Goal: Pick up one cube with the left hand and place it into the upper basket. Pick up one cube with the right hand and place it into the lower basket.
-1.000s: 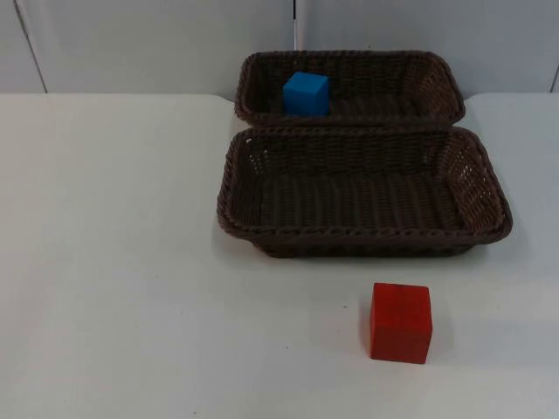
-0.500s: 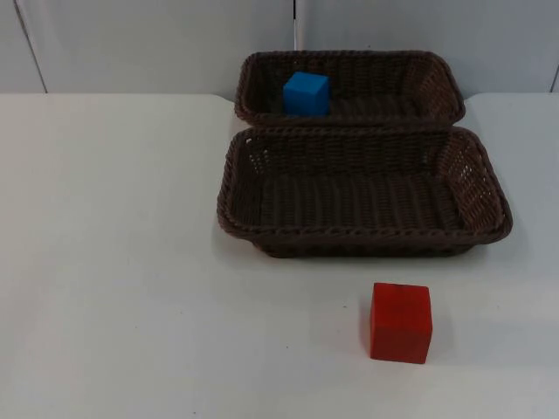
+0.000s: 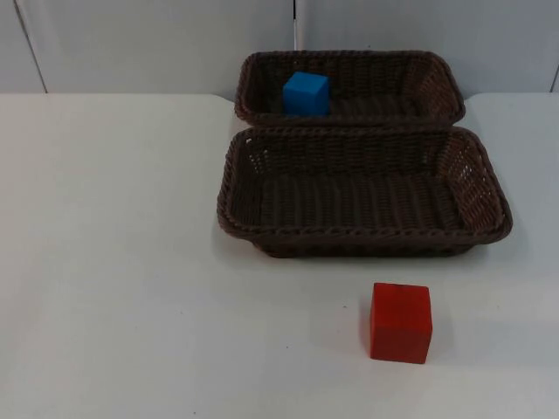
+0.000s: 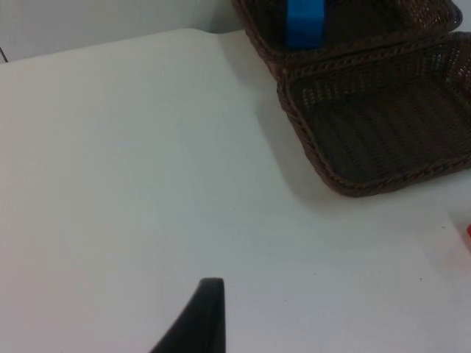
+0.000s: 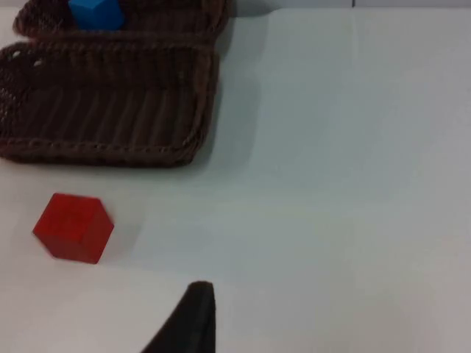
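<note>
Ahead of the left claw, across a stretch of bare white table, two dark brown woven baskets sit touching each other, long sides together. Only one black fingertip of this claw is visible at the edge of its wrist view, so I cannot tell whether it is open or closed. The upper basket, the one farther from the claw and nearest the grey partition wall, holds a blue cube resting against its inner wall. The lower basket lies nearer the claw and has nothing inside it

Ahead of the right claw and off to one side, a red cube stands upright on the table, well away from the claw and just outside the lower basket, apart from its rim. Only one black fingertip shows here too, so I cannot tell its state. Both claws hang above bare table, well apart from the baskets
</note>
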Robot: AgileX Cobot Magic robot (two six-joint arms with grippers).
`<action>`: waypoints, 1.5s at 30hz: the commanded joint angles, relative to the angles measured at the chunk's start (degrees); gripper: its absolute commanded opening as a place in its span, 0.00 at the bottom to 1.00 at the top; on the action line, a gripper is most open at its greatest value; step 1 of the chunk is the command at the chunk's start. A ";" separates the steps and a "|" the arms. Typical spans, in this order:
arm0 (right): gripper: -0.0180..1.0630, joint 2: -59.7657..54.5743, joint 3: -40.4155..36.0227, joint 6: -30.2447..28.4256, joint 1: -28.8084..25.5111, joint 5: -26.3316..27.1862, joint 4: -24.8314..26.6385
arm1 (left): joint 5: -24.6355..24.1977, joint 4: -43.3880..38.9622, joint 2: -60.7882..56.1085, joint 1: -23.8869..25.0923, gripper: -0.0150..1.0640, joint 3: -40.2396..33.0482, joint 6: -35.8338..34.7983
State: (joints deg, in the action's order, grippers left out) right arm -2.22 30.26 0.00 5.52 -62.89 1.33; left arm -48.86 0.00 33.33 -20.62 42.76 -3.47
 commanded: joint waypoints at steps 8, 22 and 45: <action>0.99 -15.86 6.02 -1.15 -0.32 -0.62 4.03 | -0.07 -0.45 -0.30 0.00 0.95 -0.25 -0.42; 0.99 -49.97 15.94 -5.64 -0.32 -0.73 13.44 | 1.44 -0.45 -0.30 0.00 0.95 -0.25 -0.42; 0.99 -82.22 16.67 9.50 23.91 24.17 10.26 | 1.81 -0.68 -0.30 0.00 0.95 -0.25 -0.42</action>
State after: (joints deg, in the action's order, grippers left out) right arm -84.05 46.67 7.25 28.64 -40.13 12.64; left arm -47.65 0.00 33.33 -20.62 42.76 -3.47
